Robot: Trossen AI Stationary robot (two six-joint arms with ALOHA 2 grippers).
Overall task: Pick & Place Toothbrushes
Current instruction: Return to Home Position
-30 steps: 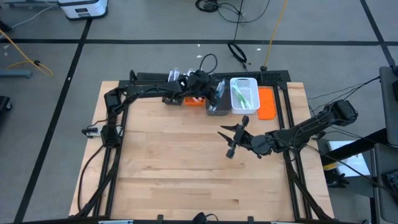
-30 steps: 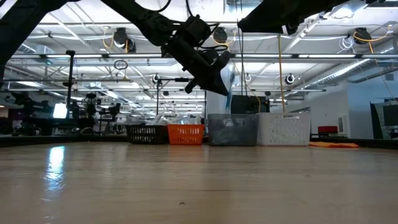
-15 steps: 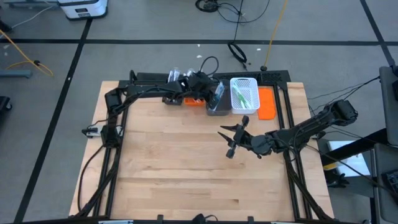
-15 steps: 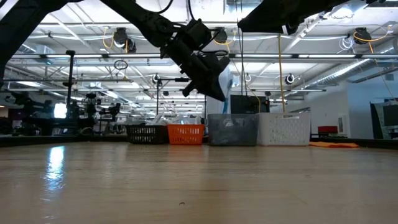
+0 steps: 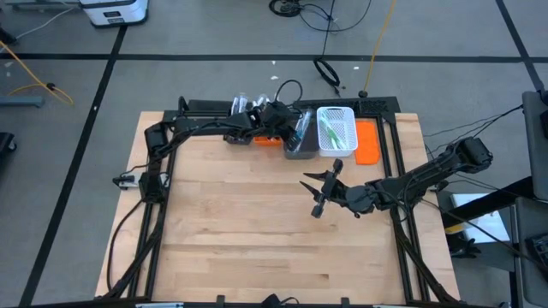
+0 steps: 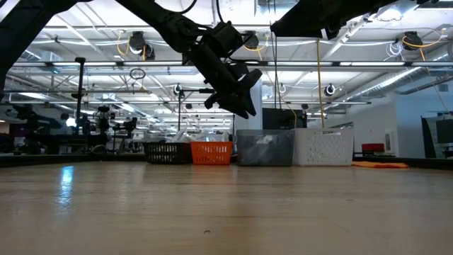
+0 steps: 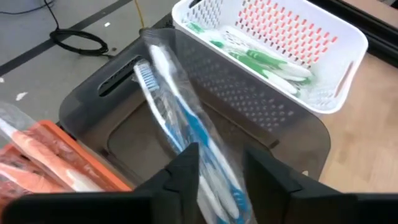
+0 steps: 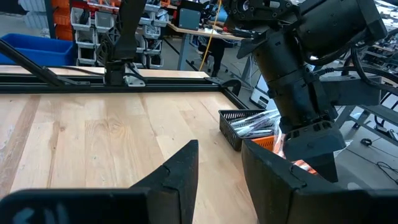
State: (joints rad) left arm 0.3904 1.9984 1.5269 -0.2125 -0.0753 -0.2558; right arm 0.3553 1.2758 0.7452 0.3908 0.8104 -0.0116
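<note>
**Desk:** Where are your edges?

**Me:** Four containers stand in a row against the far edge of the pale wooden table [image 5: 257, 239]. They are a black lattice basket [image 6: 166, 151], an orange lattice basket [image 6: 211, 152], a smoky grey translucent bin [image 7: 249, 106] and a white perforated plastic basket [image 7: 336, 37]. A flat orange sheet [image 5: 366, 141] lies just beside the white one. Black frame rails [image 5: 157, 231] run down both side edges.

**Desk:** Room to move?

**Me:** Bare wood from the bins to the near edge. I have the right gripper [image 8: 219, 152] over mid-table, fingers spread, holding nothing.

**Desk:** And the left?

**Me:** The left gripper [image 7: 222, 154] hangs above the grey bin, well over its rim, fingers parted and empty. Through the gap I see two blue-and-white toothbrushes in clear wrapping [image 7: 186, 127] leaning inside that bin, bristles near the rim. Green-and-white toothbrushes [image 7: 267, 62] lie in the white basket, and pale orange toothbrushes [image 7: 37, 146] in the orange one.

**Desk:** Any labels?

**Me:** Any print on the wrappers or bins is too small for me to read.
</note>
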